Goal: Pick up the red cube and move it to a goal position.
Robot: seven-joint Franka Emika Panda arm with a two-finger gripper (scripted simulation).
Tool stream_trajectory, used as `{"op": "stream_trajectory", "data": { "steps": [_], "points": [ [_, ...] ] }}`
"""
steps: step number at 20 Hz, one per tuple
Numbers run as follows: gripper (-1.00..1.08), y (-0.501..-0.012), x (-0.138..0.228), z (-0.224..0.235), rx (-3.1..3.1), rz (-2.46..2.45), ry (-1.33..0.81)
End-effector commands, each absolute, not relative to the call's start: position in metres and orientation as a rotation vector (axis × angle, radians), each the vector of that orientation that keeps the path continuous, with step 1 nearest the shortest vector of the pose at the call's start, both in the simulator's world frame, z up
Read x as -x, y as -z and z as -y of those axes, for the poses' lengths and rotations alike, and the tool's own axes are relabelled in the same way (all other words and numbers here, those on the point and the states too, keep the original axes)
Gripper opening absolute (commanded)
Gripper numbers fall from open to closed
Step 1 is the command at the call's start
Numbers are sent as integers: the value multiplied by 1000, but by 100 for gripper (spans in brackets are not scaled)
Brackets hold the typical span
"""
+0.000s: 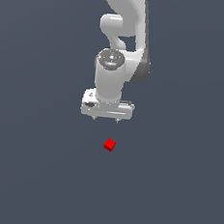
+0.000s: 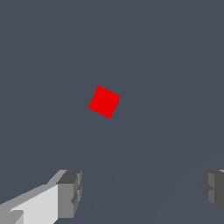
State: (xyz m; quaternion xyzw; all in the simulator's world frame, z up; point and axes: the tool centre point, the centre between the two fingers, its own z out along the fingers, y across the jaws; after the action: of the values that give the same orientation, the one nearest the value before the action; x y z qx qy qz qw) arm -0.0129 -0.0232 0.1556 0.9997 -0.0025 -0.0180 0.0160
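The red cube (image 1: pixel 110 145) is a tiny plain bright-red cube lying on the dark grey floor, turned at an angle. It also shows in the wrist view (image 2: pixel 104 102). My white gripper (image 1: pixel 105 119) hangs above the floor, behind the cube in the exterior view and apart from it. Its jaws are wide apart with nothing between them. In the wrist view the gripper (image 2: pixel 142 192) shows two grey fingertips (image 2: pixel 70 192), and the cube lies beyond them, not between them.
The white arm (image 1: pixel 121 32) rises behind the gripper toward the top of the exterior view. A plain dark grey floor (image 1: pixel 30 174) lies all around.
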Motion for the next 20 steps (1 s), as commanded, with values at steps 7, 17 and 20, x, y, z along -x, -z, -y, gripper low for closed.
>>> {"op": "stream_trajectory", "data": {
  "steps": [7, 17, 20],
  "points": [
    [100, -148, 11, 21, -3110, 46, 53],
    [100, -100, -6, 9, -3108, 287, 34],
    [100, -79, -16, 4, -3101, 399, 25]
  ]
}}
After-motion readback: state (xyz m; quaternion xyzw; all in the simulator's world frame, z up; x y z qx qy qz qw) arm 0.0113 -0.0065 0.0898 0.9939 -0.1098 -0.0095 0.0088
